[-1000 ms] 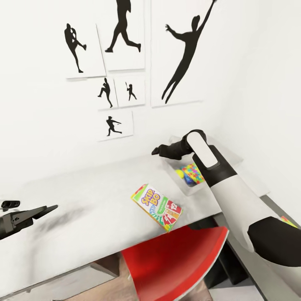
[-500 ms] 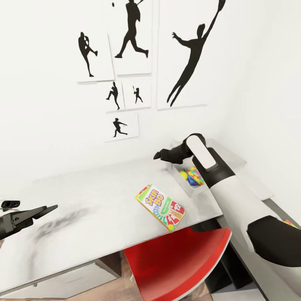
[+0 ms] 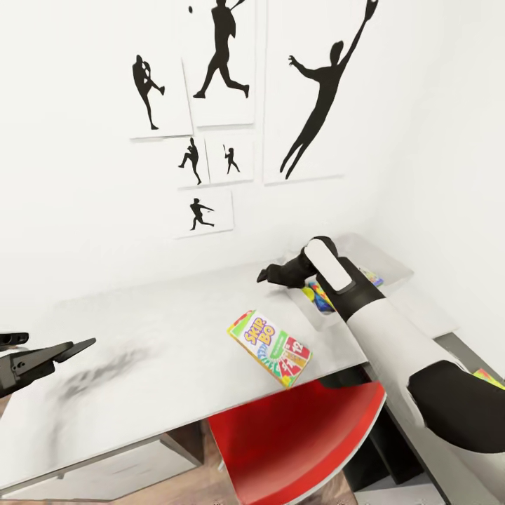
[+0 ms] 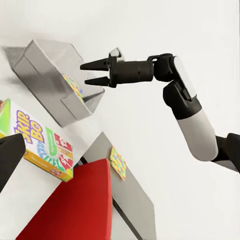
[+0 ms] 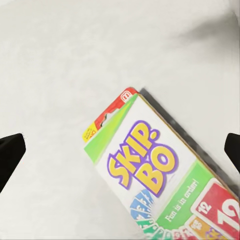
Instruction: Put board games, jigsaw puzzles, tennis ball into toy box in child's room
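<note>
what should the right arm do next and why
Probably lower the right gripper toward the Skip-Bo box and close on it. The jaws are open and empty, the right wrist view looks straight down onto the box, and it lies on the table outside the toy box.

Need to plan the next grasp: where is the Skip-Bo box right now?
In the head view the Skip-Bo box lies flat near the table's front edge, above the red chair, short of the toy box.

Head camera looks down over the table (image 3: 161,330); both wrist cameras share the Skip-Bo box (image 5: 155,170), right's closest.
</note>
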